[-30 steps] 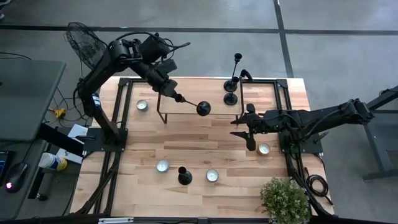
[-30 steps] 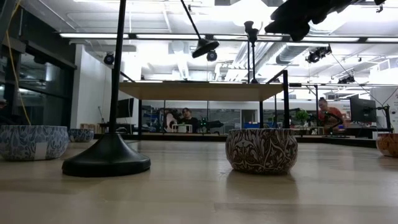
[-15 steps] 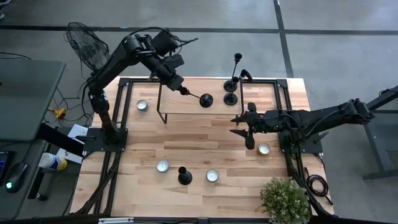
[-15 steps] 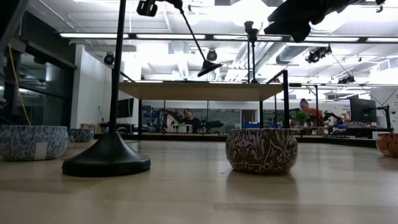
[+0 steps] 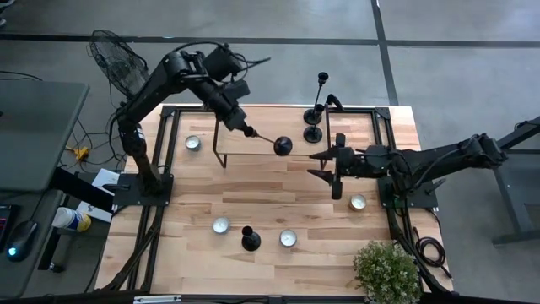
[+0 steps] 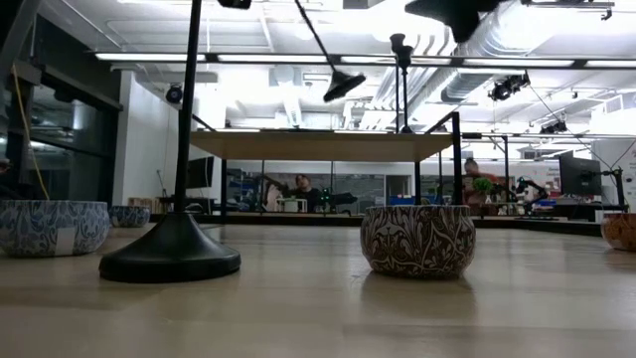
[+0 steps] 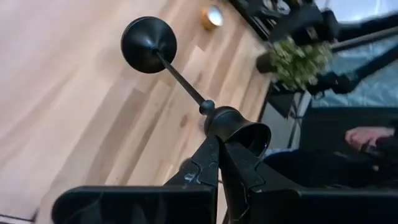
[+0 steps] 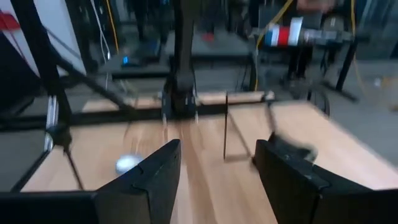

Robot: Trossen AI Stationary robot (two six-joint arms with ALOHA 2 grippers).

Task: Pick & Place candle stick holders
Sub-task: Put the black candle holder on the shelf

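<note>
My right gripper [image 5: 319, 165] has risen a little, fingers spread. My left gripper [image 5: 245, 130] pinches a tilted matte black metal candlestick holder [image 5: 272, 142] above a small wooden shelf [image 5: 253, 139]. Only the low view shows a patterned round bowl [image 6: 417, 240] up close.

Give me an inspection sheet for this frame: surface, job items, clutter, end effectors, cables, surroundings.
Surface: wooden table top, with a raised shelf on black legs at the back.
Job's things: one candle stick holder held tilted in the air over the shelf; two more at the back; a fourth standing near the front.
Clutter: patterned tealight bowls scattered on the table; potted plant at the front right corner.
End effectors: left end effector shut on the held holder's cup end; right end effector open, empty, above the table's right side.
Cables: some by the left arm's base.
Surroundings: fan, grey floor, people in the room behind.
</note>
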